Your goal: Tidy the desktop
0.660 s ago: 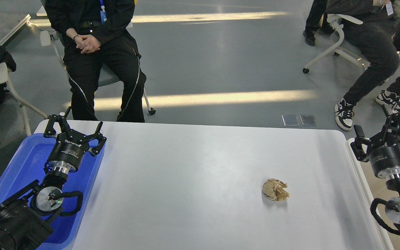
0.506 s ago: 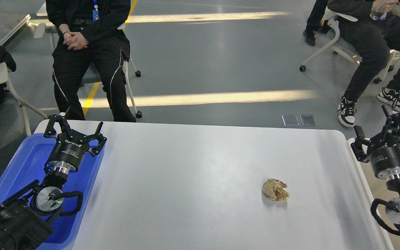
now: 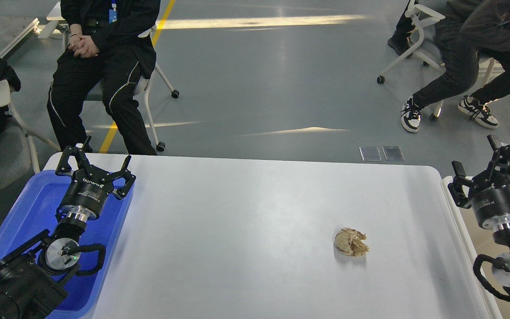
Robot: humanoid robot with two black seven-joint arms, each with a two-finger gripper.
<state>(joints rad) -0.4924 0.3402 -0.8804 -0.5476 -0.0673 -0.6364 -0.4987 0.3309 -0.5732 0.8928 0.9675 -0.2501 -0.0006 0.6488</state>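
Both grippers hang with their fingers spread apart and nothing between them. From the head view, the left gripper point(image 3: 95, 166) sits at the far end of its black arm, above the blue tray point(image 3: 29, 208) at the left edge of the scene, near the far-left corner of the desktop point(image 3: 246, 230). Its fingers fan outward, pointing away toward the far side. The right gripper point(image 3: 487, 170) is at the far right, held over the whitish bin point(image 3: 454, 212) that stands just beside the desktop's right edge; its fingers are likewise set wide, holding nothing.

The desktop fills the middle of the view between tray and bin, matte white with rounded far corners. On it lies a single crumpled wad of tan paper point(image 3: 351, 242), right of centre and toward the near side, well apart from either gripper and closer to the right one.

Beyond the far edge, on the grey floor, a person in black point(image 3: 100, 57) sits on a chair at the far left with hands clasped. Another seated person point(image 3: 467, 53) in black-and-white sneakers is at the far right.
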